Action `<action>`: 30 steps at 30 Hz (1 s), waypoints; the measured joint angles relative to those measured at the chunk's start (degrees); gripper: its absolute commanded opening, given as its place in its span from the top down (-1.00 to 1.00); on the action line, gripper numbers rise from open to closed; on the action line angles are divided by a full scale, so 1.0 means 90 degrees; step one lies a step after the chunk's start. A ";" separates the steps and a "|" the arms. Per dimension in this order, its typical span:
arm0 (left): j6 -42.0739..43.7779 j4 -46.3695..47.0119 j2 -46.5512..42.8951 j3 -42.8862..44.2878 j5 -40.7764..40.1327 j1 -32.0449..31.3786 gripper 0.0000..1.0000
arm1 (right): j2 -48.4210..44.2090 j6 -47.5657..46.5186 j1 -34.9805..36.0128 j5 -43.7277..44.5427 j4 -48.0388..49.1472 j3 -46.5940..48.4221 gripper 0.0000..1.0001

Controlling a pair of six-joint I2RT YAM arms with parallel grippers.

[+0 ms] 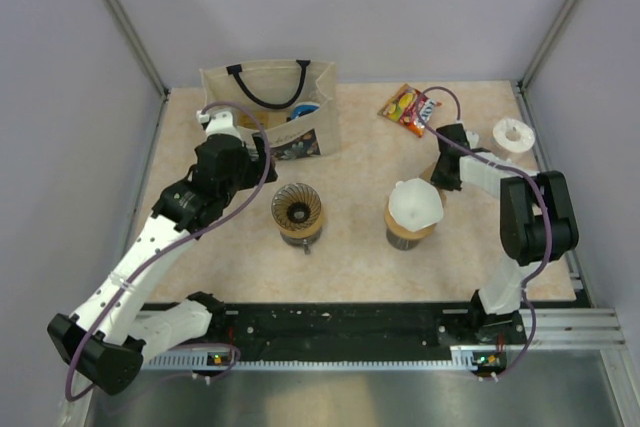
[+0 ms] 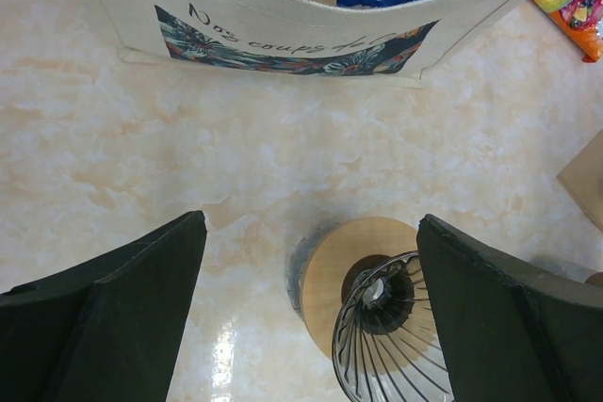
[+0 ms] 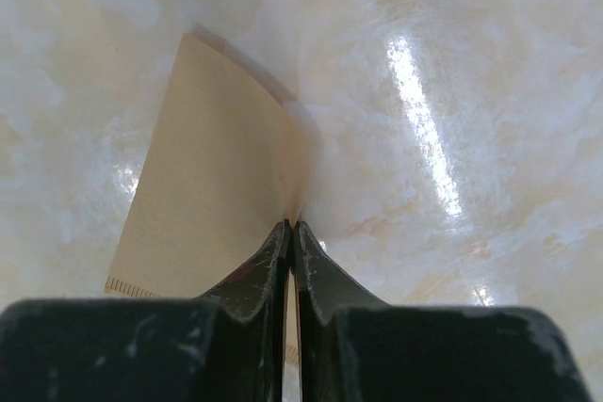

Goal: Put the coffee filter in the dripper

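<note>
The coffee filter (image 3: 212,200) is a flat tan paper fan lying on the marble table, and my right gripper (image 3: 290,225) is shut on its right edge. From above, that gripper (image 1: 438,173) sits low behind the white translucent cone (image 1: 414,203), and part of the filter shows between them. The dripper (image 1: 297,209) is a dark ribbed cone in a tan ring, left of centre. My left gripper (image 1: 250,152) hangs open just behind and left of it. In the left wrist view the dripper (image 2: 382,313) lies between the wide-open fingers, close to the right finger (image 2: 509,317).
A cream tote bag (image 1: 270,107) with black handles stands at the back left, just beyond the left gripper. A colourful snack packet (image 1: 409,107) and a white ring (image 1: 515,134) lie at the back right. Grey walls enclose the table on three sides.
</note>
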 measured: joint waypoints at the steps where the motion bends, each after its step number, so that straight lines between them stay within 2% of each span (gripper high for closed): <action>1: -0.0002 0.0000 0.0000 0.0000 0.0002 0.0000 -0.97 | 0.0000 -0.0002 0.0000 -0.0012 0.0007 0.0000 1.00; 8: 0.0010 0.0002 0.0000 0.0002 0.0039 0.0000 -0.97 | -0.0185 -0.0289 0.0010 -0.0090 -0.0029 0.0002 1.00; 14: 0.0148 0.0114 0.0019 0.0015 0.0478 0.0000 -0.98 | -0.1676 -0.0760 0.0032 -0.0287 0.0100 0.0061 1.00; 18: 0.0294 0.0376 0.0090 0.0075 0.1256 0.0000 -0.97 | -0.2761 -0.0945 0.0032 -0.0818 0.0236 0.0284 1.00; 23: 0.0415 0.0979 0.0423 0.0284 0.2827 -0.0036 -0.97 | -0.3733 -0.1044 0.0223 -0.1923 0.0464 0.0376 1.00; 27: 0.0452 0.1401 0.1120 0.0831 0.3823 -0.0250 -0.97 | -0.3905 -0.1253 0.1054 -0.2378 0.0471 0.0614 1.00; 30: 0.0486 0.1574 0.1545 0.1202 0.4182 -0.0466 -0.97 | -0.3903 -0.1389 0.1530 -0.2574 0.0474 0.0797 1.00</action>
